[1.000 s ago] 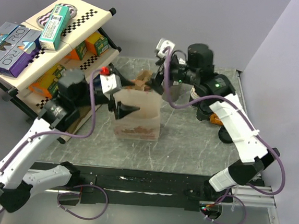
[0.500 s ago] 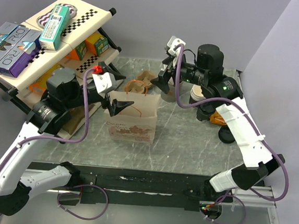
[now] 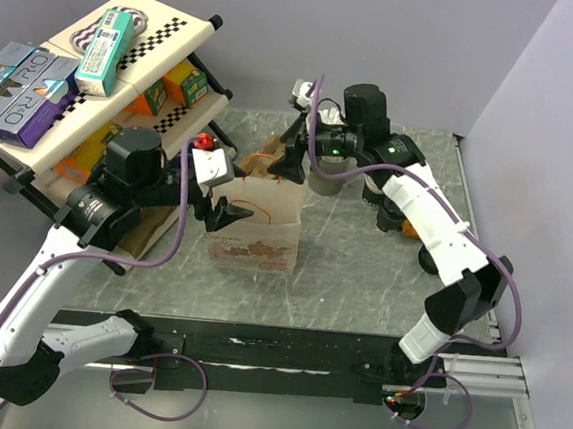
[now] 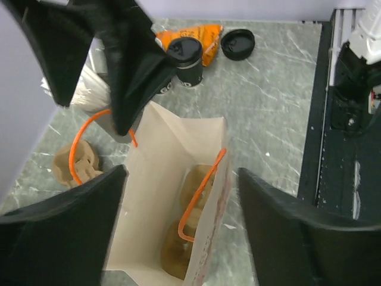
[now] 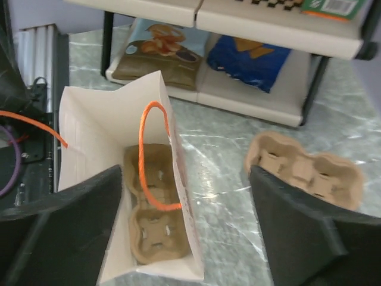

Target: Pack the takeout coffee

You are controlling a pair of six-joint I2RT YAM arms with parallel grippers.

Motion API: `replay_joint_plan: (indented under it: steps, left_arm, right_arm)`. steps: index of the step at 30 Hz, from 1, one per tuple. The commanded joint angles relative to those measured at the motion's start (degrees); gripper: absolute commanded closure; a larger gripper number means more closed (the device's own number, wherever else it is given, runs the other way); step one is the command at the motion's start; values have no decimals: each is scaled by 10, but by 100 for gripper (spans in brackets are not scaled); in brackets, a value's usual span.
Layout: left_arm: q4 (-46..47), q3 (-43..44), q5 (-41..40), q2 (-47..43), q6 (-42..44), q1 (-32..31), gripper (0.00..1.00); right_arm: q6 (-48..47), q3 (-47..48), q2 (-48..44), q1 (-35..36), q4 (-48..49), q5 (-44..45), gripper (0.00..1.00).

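both arms are reaching in over the white paper bag (image 3: pixel 255 234), which is standing open-mouthed mid-desk (image 3: pixel 360 291).

the left arm is running up from its base at the near-left corner, elbow bending out left, wrist angling right and down at the bag's left side. the left pincer (image 4: pixel 181 174) is gaping wide, gripping nothing. its fingers (image 4: pixel 65 232) are straddling the bag mouth: one is sitting right at the bag wall (can't tell if it's touching), the other is standing clear of the paper.

the right arm is folding back from the near-right base, elbow sticking out toward the right edge, forearm crossing up and left, wrist tipping down over the bag's far rim. the right pincer (image 5: pixel 186 173) is also spreading wide and carrying nothing, pointing only slightly down above the bag's far side.

an orange handle (image 5: pixel 156 155) is arching over the opening. a cardboard cup carrier (image 5: pixel 152 232) is lying on the bag floor. a second carrier (image 5: pixel 303 164) is sitting on the desk just beyond the bag, in front of the shelf rack (image 3: pixel 99 68).

the takeout coffee (image 4: pixel 184 58) is standing upright on the desk, black top on, outside the bag and well apart from it, off to the bag's right near the right forearm. it's sitting just beside an orange packet (image 4: pixel 205 37); can't tell if they're touching. a loose black lid (image 4: pixel 237 43) is lying flat near both.
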Motion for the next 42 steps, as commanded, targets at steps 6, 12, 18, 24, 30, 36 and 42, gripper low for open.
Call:
replay_joint_plan:
  steps: [6,12,18,24,30,36,42]
  left_arm:
    - [-36,57,49,41,20,-1,88]
    - [-15,147,36,63,16,-1,99]
    - [12,265,9,101,7,-1,99]
    - [34,329,-3,125,22,-1,99]
    - [47,394,-5,149,17,-1,99]
    - [59,423,-12,159,23,-1,99]
    - [62,423,-11,161,20,-1,99]
  right_arm:
    - [29,82,32,7,20,-67,82]
    - [27,138,-2,7,29,-9,100]
    - [21,246,10,7,28,31,100]
    - [25,289,12,7,81,68,100]
    - [41,325,22,6,119,90,100]
    - [51,336,25,7,140,92,100]
    - [51,332,25,7,143,91,100]
